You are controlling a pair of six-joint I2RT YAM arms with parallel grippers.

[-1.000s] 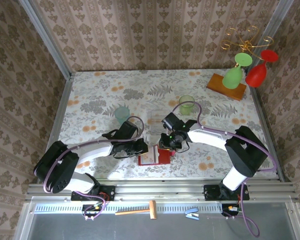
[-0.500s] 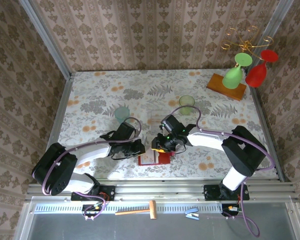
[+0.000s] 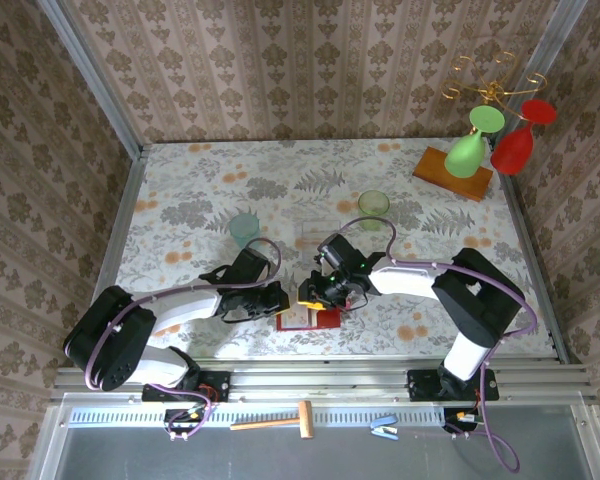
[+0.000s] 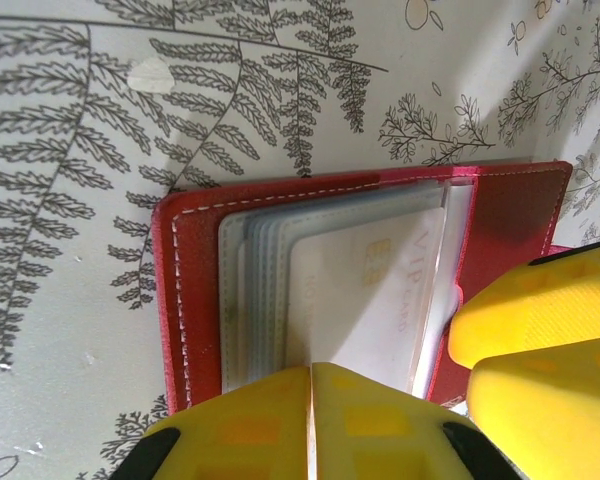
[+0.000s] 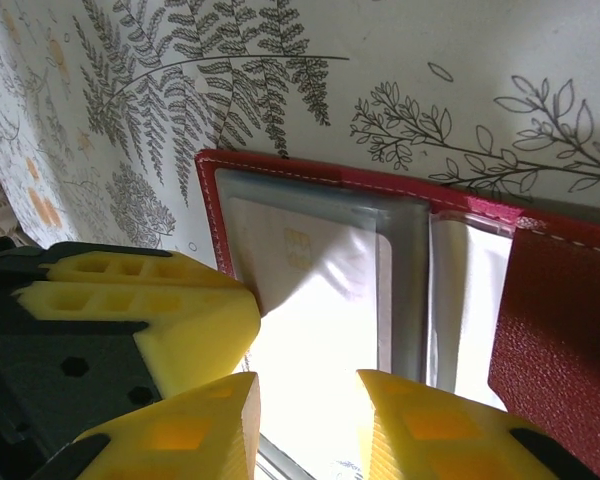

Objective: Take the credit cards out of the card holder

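**Change noted.** The right tool (image 3: 313, 292) has moved sideways over the last second, from above the far half of the card holder (image 3: 317, 319) toward the left tool (image 3: 280, 299). The two now sit just beside each other. The left tool has held its place throughout, and the card holder has stayed where it was on the counter (image 3: 180, 200).

**State of tools.** The left tool's yellow fingers are pressed together with only a seam between them, resting at the near edge of the open holder. (Whether a card edge is nipped in that seam cannot be told.) The right tool's fingers stand apart, with a clear gap between them.

**Location of task items.** The card holder lies open and flat directly under both tools, its grey sleeves fanned out. From the right wrist, the pale card (image 5: 300, 300) runs from the sleeves into the gap between the right tool's fingers, but is not visibly gripped. It is still seated in its sleeve, just ahead of the left tool's tips.

**Assessment.** The shift appears to put the right tool in line to take the pale card while the left tool pins the holder. Extraction has not yet begun. The next move likely calls for closing on the card's free edge alone, since the sleeve plastic lies very close by.
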